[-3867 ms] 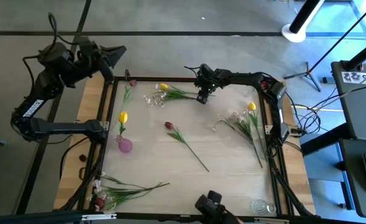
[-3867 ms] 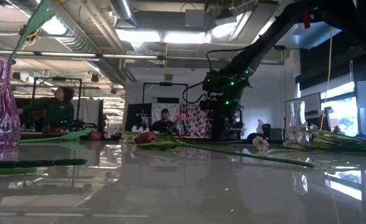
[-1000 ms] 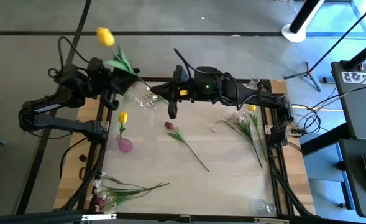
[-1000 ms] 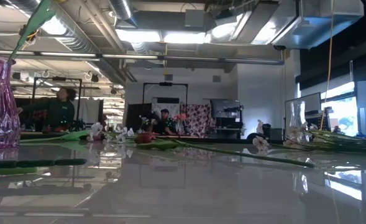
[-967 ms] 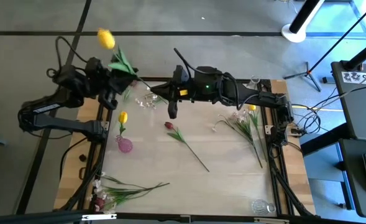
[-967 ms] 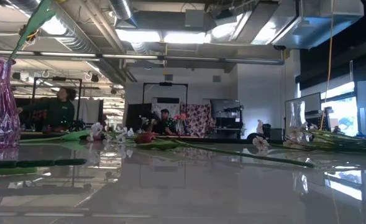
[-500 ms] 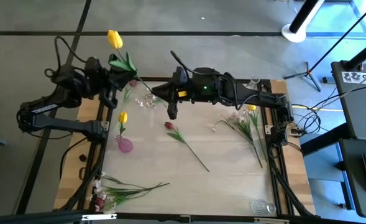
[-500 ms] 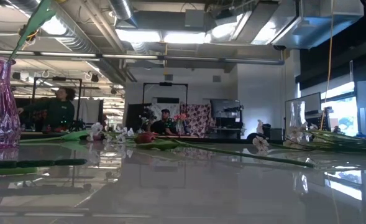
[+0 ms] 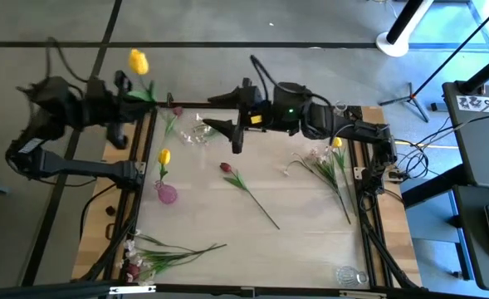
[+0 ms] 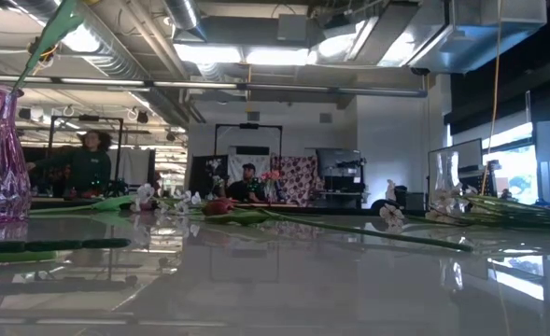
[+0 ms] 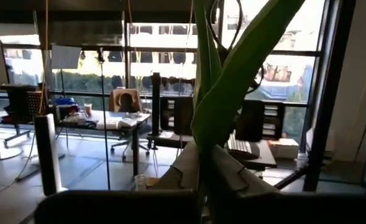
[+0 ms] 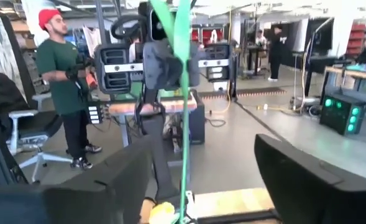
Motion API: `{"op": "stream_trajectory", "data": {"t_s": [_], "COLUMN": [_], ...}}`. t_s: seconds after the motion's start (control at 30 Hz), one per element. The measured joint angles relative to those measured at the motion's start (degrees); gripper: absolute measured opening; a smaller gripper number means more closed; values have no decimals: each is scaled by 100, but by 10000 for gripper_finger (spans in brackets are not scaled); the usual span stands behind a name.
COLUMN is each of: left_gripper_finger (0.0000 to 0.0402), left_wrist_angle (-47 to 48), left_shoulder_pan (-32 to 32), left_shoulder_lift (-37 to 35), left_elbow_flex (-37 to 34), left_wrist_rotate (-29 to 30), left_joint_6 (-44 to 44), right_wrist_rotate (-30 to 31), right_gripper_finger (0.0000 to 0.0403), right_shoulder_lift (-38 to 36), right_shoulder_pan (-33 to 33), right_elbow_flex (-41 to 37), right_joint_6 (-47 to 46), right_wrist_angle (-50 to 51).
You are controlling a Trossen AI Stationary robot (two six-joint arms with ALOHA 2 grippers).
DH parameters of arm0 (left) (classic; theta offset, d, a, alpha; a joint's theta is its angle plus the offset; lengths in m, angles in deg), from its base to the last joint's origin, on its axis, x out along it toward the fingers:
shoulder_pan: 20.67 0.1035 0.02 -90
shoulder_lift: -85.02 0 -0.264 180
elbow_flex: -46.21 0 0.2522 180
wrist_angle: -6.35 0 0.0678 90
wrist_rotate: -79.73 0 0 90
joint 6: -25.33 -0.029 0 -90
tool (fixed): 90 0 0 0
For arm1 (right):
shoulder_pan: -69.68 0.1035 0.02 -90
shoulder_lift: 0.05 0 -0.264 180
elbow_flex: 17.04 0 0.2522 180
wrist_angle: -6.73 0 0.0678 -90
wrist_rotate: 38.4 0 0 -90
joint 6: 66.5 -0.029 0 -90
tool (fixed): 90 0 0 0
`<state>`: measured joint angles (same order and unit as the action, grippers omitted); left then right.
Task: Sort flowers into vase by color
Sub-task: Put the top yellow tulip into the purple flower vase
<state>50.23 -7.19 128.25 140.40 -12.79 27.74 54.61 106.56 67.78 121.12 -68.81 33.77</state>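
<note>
My left gripper (image 9: 126, 93) is raised over the table's far left corner and is shut on a yellow tulip whose bloom (image 9: 138, 61) stands above it. My right gripper (image 9: 215, 113) hovers high over the far middle of the table. It is open and faces the left gripper. In the right wrist view the tulip's green stem (image 12: 184, 130) hangs farther off, seen between the open fingers (image 12: 102, 186). A pink vase (image 9: 167, 193) near the left edge holds another yellow tulip (image 9: 163, 156). A dark red tulip (image 9: 225, 168) lies mid-table. My left gripper pinches the yellow tulip's stem (image 11: 202, 155) between its two fingers, down among the long leaves (image 11: 232, 81). The fingers reach in level and lie across the stem. The tulip is lifted clear and stands roughly upright, bloom above and bare stem hanging below.
White-pink sprays (image 9: 198, 133) and a dark red tulip (image 9: 176, 110) lie by the far edge. More flowers (image 9: 331, 162) lie along the right side and a bunch (image 9: 157, 256) at the near left. A clear vase (image 9: 349, 274) stands near right. People stand beyond the table.
The left arm has drawn back toward the table's left edge, carrying the yellow tulip with it. The stem, which slanted across to the right gripper, no longer reaches it and now hangs from the left gripper alone. The right arm has risen high and reached toward the left gripper.
</note>
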Motion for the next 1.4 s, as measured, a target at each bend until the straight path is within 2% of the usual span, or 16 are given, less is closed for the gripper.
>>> {"op": "stream_trajectory", "data": {"t_s": [0.17,0.43,0.77,0.97,1.13,1.23,1.33,1.4], "left_gripper_finger": [4,6,8,4,3,2,5,5], "left_wrist_angle": [886,1521,2993,3057,2778,2902,3216,2926], "left_shoulder_pan": [0,0,0,0,0,0,0,0], "left_shoulder_lift": [-367,-1086,-1155,-1411,-1781,-1990,-1994,-2007], "left_elbow_flex": [382,168,147,130,-377,-836,-1227,-1473], "left_wrist_rotate": [-329,-444,-236,-302,-299,-265,-153,-331], "left_joint_6": [97,458,482,378,313,601,616,750], "right_wrist_rotate": [0,0,107,152,319,429,514,540], "right_gripper_finger": [295,287,286,286,286,286,286,286], "right_shoulder_lift": [-124,-276,-326,-324,-322,-322,-321,-319], "right_shoulder_pan": [7,7,4,4,4,4,4,4], "right_elbow_flex": [-2,-2,-4,-4,-4,-4,-4,-4], "right_joint_6": [85,109,114,113,102,63,57,55], "right_wrist_angle": [27,9,78,368,557,613,677,673]}}
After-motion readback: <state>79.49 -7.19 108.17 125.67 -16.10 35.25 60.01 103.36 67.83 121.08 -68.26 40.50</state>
